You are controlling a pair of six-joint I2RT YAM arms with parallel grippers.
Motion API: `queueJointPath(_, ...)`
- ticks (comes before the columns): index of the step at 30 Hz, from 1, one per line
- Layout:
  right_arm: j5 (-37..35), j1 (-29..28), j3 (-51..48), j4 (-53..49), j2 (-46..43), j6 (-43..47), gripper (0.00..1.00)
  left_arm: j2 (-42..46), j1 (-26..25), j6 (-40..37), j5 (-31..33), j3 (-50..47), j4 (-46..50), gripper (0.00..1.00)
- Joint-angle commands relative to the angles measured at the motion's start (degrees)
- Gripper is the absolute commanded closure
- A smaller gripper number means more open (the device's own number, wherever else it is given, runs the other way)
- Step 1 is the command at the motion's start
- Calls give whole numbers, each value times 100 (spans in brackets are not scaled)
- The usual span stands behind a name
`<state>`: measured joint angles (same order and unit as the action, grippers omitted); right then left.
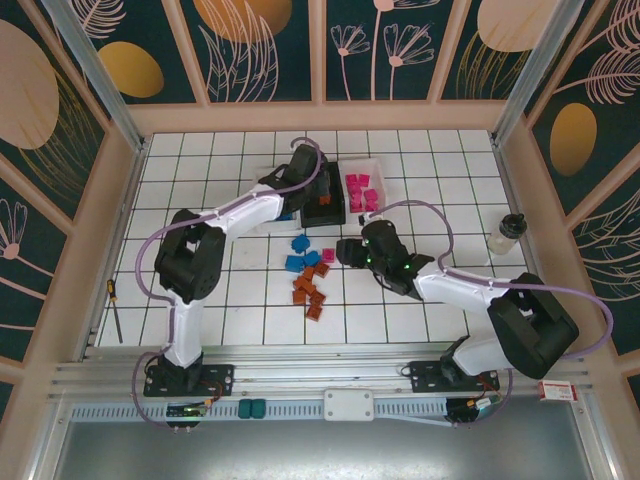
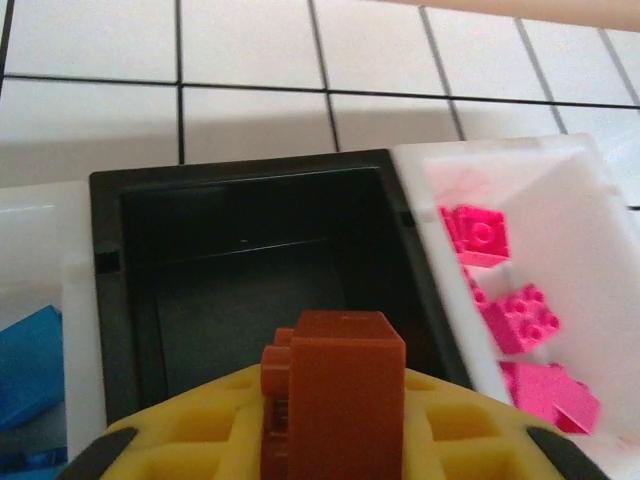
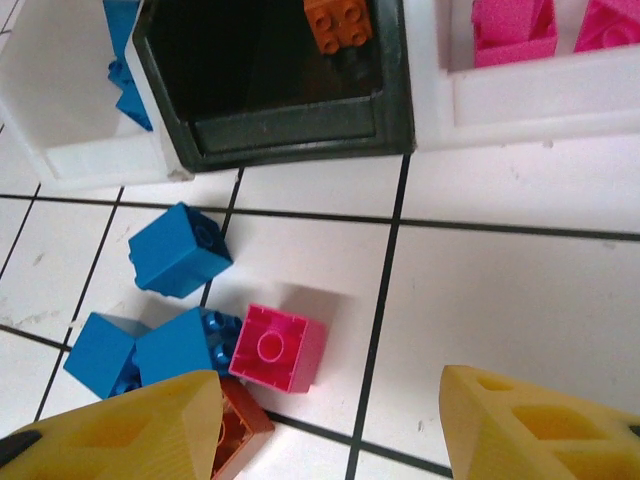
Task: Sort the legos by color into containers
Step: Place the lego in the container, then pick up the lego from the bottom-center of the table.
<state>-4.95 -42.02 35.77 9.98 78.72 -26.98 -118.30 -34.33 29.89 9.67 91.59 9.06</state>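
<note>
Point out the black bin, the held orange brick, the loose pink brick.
black bin (image 2: pixel 230 310), left wrist view, floor
orange brick (image 2: pixel 345 400), left wrist view, front face
pink brick (image 3: pixel 278 347), right wrist view, studded top

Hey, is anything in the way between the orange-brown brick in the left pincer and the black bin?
Nothing visible does. The left pincer holds the orange-brown plastic brick over the open black rectangular bin.
</note>
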Motion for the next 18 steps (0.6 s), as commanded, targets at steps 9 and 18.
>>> queueJointPath(9,927,-460,-298,315,124,251,37,946,58,161,-415,-261,-186,9)
queueJointPath(18,846,-1484,23,-725,578,831,36,3736,63,626,-593,-2988,-1071,2)
